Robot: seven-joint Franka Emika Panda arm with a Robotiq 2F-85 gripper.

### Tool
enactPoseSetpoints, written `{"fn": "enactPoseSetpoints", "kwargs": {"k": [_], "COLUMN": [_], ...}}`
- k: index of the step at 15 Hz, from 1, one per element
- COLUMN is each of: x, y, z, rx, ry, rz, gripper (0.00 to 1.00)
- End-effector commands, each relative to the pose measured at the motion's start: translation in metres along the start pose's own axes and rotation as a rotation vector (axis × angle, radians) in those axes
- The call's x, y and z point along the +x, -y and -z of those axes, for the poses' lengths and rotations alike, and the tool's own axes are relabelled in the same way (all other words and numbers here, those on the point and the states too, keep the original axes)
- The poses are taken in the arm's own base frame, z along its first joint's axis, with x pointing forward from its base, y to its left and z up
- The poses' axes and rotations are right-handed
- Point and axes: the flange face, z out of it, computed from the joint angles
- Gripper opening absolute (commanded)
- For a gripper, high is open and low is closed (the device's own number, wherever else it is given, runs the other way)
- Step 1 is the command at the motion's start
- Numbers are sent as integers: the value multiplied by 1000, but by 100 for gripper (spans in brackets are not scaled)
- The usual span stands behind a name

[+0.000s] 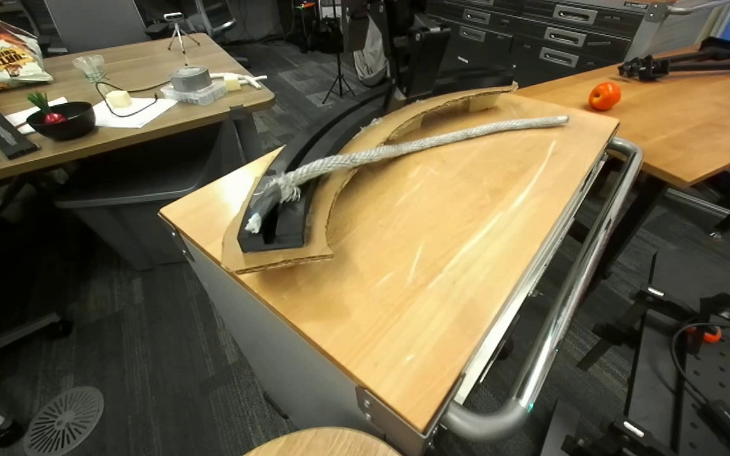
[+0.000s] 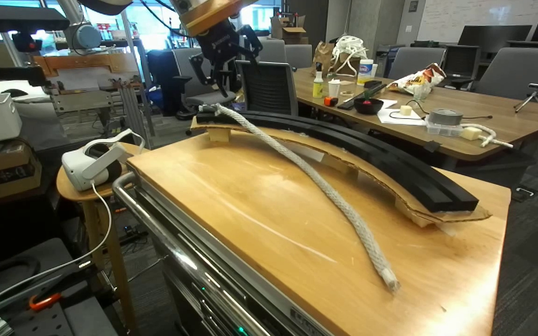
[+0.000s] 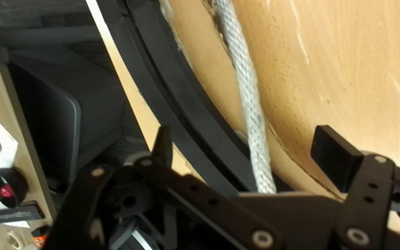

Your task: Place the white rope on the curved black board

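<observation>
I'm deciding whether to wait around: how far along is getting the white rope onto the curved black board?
Done: one end of the white rope lies on the curved black board.
In hand: nothing; the open gripper hangs above, apart from the rope.
Left: most of the rope runs off the board, its other end on the wooden tabletop, and probably needs bending along the arc.

- Curved black board (image 2: 348,139): grooved arc resting on a cardboard strip (image 2: 358,163) above the wooden tabletop (image 2: 250,196).
- White rope (image 2: 318,179): one end at the board's far end, the other on the tabletop, on the board's concave side, apart from it.
- Gripper (image 2: 237,72): higher than the board's far end, apart from it, jaws spread.
- White headset (image 2: 84,170) on a round stool (image 2: 70,191): well left of the board.
- Brown table (image 2: 502,128): beyond the board, bearing a chip bag (image 2: 418,80) and a black bowl (image 2: 368,107).
</observation>
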Motion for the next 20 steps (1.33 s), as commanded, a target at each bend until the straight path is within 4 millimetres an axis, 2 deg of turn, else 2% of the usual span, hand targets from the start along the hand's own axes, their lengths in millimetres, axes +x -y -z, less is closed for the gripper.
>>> {"fn": "enactPoseSetpoints", "kwargs": {"k": [1, 7, 10, 12, 14, 16, 17, 18, 19, 20], "x": [-44, -156, -192, -194, -186, -184, -185, -189, -191, -192], "y": [-10, -4, -8, -17, -24, -24, -23, -21, -20, -22], "z": [-2, -58, -68, -64, -62, -69, -73, -78, -80, -77], "rx": [-53, 186, 232, 191, 130, 133, 139, 153, 155, 159], "ry": [117, 188, 152, 155, 168, 153, 139, 95, 68, 40], "rz": [-132, -401, -475, -426, -367, -285, -252, -204, -179, -195], "gripper": [100, 100, 100, 100, 100, 85, 69, 69, 62, 89]}}
